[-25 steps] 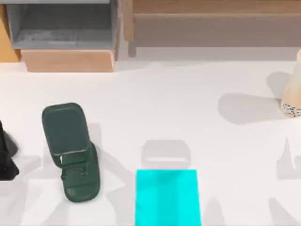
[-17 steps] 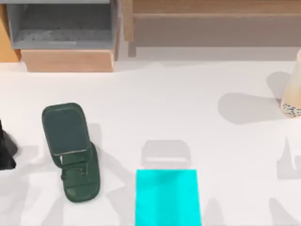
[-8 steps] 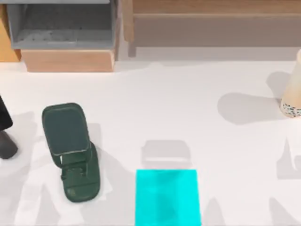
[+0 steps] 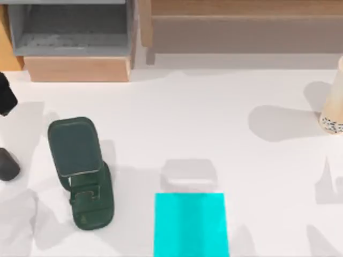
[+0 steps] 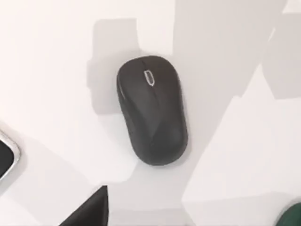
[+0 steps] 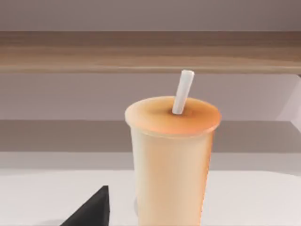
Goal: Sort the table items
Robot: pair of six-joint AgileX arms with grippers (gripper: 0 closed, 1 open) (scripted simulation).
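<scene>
Lying flat on the white table, a small black oval computer mouse sits at the far left edge of the top view, free of any grip. A dark part of the left arm shows just beyond it at that same left edge, toward the back of the table; whether the left gripper's jaws are spread or pressed together cannot be told. In the left wrist view the mouse rests alone on the bare surface, its scroll wheel visible on top, with a dark wedge of the gripper body at the frame's edge.

A cream tapered cup with a dark-speckled base stands upright at the far right edge of the table. The right wrist view faces it closely, showing an orange-tinted lid and a white straw rising from it, a wooden shelf behind. The state of the right gripper's jaws cannot be told either.

Between them, a dark green phone stand sits left of centre, and a bright cyan rectangular mat lies at the near edge. A grey open box on a wooden base stands at the back left.
</scene>
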